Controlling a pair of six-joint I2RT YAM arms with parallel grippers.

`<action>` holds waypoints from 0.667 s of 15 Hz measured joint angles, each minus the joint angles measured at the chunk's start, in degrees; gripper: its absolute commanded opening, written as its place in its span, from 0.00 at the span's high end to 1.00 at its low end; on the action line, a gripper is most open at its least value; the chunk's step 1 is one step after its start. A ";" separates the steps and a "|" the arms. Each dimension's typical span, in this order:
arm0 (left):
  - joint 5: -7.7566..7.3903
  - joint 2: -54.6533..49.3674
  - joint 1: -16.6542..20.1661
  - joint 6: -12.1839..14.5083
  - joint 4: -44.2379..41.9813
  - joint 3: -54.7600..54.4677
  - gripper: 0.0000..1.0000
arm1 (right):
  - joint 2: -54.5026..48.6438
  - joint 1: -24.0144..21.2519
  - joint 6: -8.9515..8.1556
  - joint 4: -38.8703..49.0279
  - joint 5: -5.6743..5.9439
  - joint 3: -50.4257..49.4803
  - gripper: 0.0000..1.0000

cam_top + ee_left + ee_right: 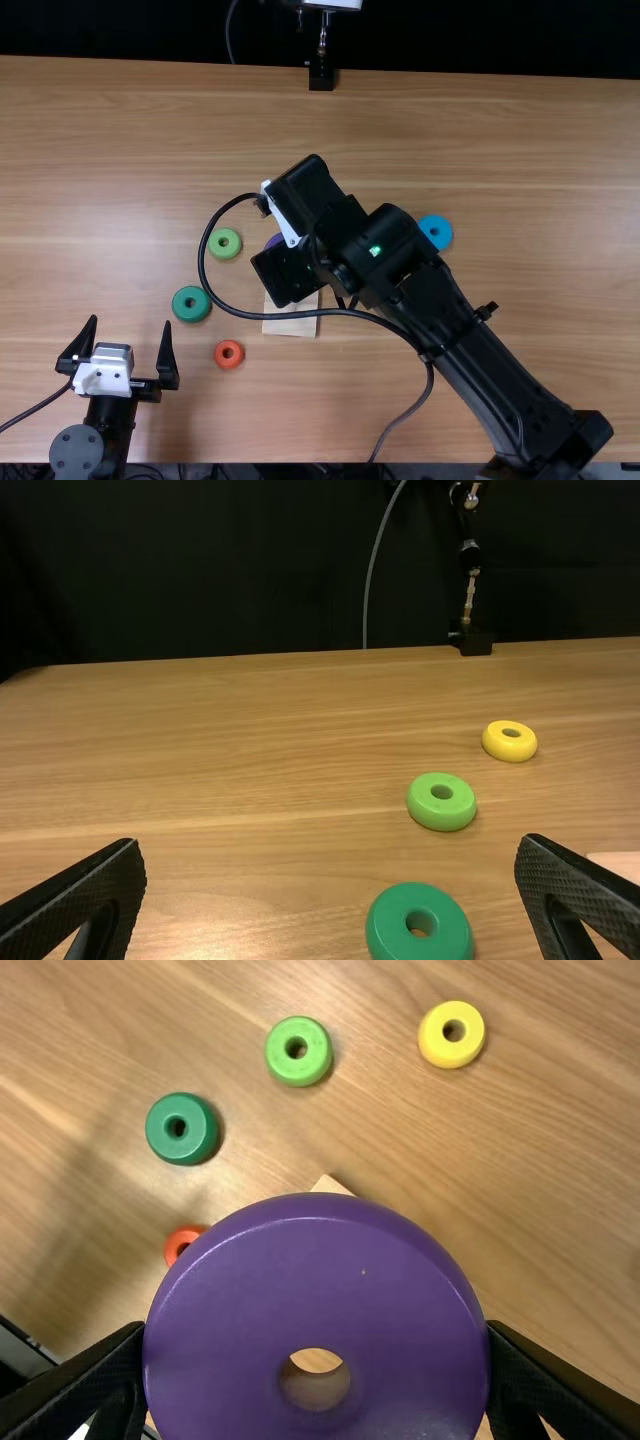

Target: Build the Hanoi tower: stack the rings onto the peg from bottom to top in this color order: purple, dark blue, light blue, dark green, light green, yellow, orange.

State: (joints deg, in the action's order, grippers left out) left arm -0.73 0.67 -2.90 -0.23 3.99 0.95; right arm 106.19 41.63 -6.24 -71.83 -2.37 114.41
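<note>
Purple ring point(320, 1270) sat clamped in R gripper point(315, 1328), L gripper point(131, 320) open; poor alignment w/ peg prob. risked a jam.

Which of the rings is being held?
The purple ring, held in the right arm's tool. The orange ring, yellow ring, light blue ring, light green ring and dark green ring lie on the table.

In the top view, the right arm point(450, 300) hides part of the board point(290, 326) and all but a sliver of the purple ring point(274, 240); the left wrist view's edges cut into the dark green ring point(385, 927) and the board; in the right wrist view, the purple ring, itself cut off, covers most of the board and some of the orange ring point(176, 1244)
</note>
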 measured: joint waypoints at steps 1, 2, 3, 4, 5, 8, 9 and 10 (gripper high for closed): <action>0.00 0.00 0.00 0.00 -0.04 -0.02 0.00 | 0.00 0.00 -0.02 0.00 0.02 0.00 1.00; 0.00 0.02 0.00 0.00 0.00 0.00 0.00 | 0.00 0.00 -0.02 0.00 0.04 0.00 1.00; 0.00 0.00 0.00 0.00 -0.04 0.00 0.00 | 0.00 0.00 -0.04 0.04 0.02 -0.13 1.00; 0.04 0.02 0.00 -0.02 -0.04 0.00 0.00 | 0.00 0.00 -0.02 0.11 0.02 -0.55 1.00; 0.04 0.00 0.00 -0.02 -0.02 0.00 0.00 | 0.00 0.00 -0.02 0.07 0.00 -1.44 1.00; 0.02 0.00 0.00 0.00 0.00 0.00 0.00 | 0.09 0.00 -0.04 -0.04 0.00 -2.82 1.00; 0.02 0.02 0.00 0.00 -0.02 0.00 0.00 | 0.09 0.00 -0.07 -0.07 0.02 -2.82 1.00; 0.02 0.00 0.00 -0.02 -0.02 -0.02 0.00 | 0.09 0.00 -0.07 -0.02 0.02 -2.82 1.00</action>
State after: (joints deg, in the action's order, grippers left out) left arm -0.71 0.67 -2.90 -0.25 3.97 0.93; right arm 106.28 41.63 -6.31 -71.85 -2.35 111.59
